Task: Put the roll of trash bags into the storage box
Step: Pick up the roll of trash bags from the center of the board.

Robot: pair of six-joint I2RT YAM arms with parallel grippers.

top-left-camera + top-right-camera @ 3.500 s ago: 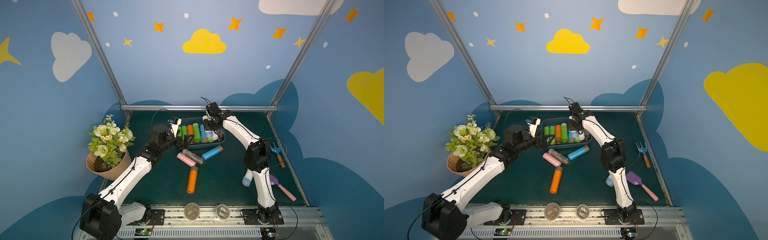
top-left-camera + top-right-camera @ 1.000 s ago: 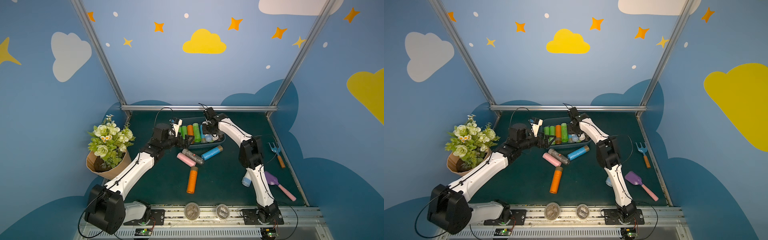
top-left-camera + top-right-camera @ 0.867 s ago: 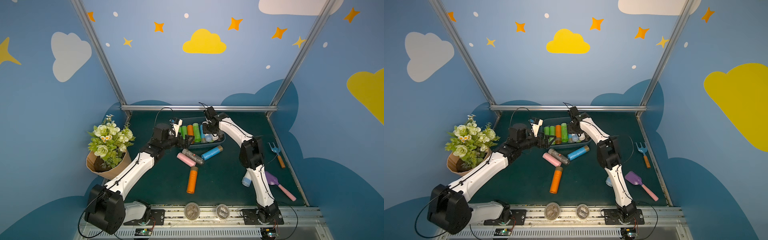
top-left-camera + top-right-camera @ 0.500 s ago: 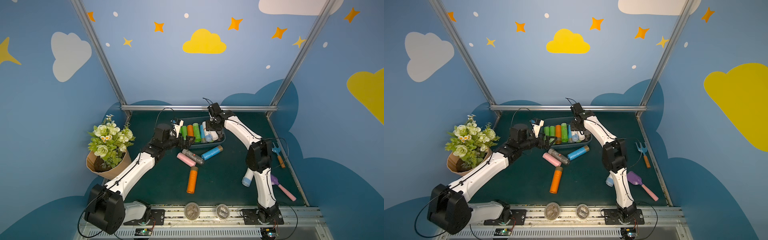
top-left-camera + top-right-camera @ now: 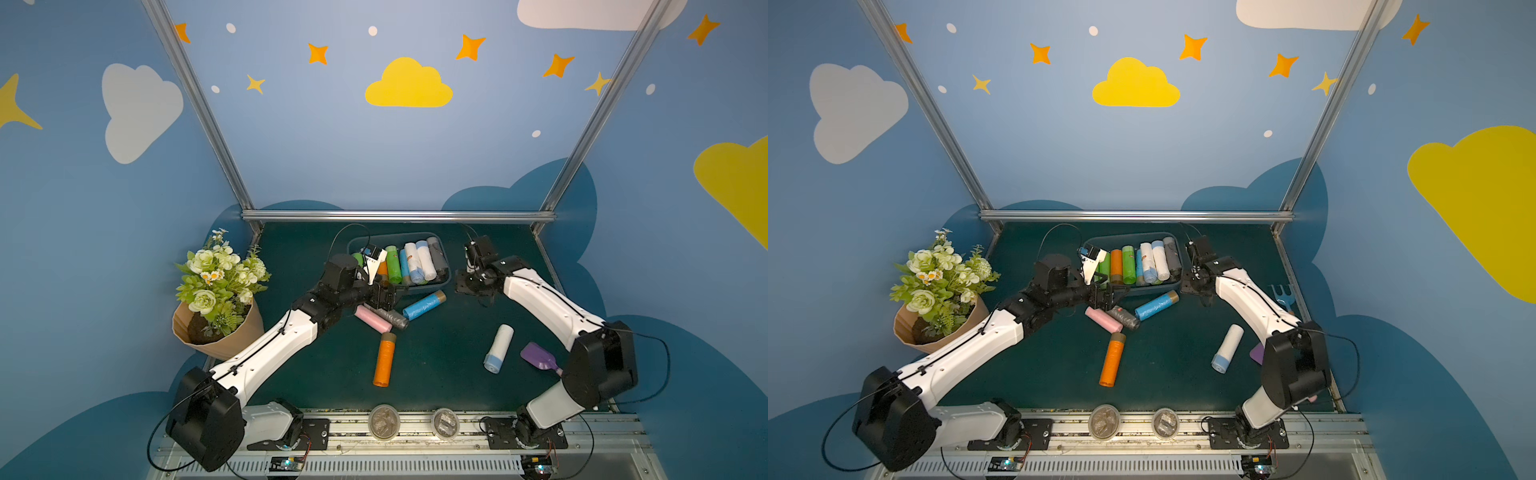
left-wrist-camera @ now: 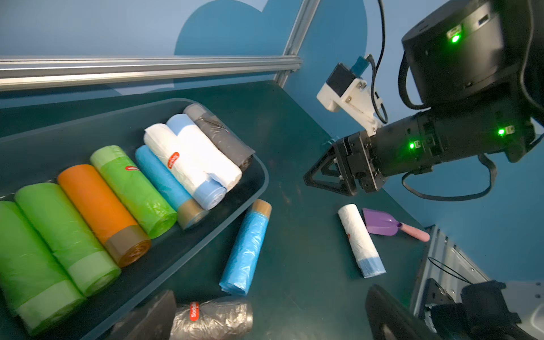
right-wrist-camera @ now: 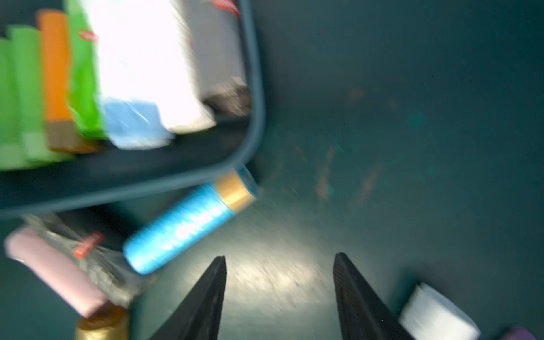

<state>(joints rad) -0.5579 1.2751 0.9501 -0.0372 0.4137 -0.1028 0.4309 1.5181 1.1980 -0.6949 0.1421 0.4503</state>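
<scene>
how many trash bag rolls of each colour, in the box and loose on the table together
green rolls: 3
orange rolls: 2
blue rolls: 2
white rolls: 3
grey rolls: 2
pink roll: 1
total: 13

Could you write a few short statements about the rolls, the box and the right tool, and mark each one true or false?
1. A blue roll lies on the table near the storage box. True.
2. The pink roll lies inside the storage box. False: it lies on the table, beside a grey roll.
3. The purple scoop lies close to a white roll on the table. True.
4. The right tool holds a white roll. False: it is open and empty.
</scene>
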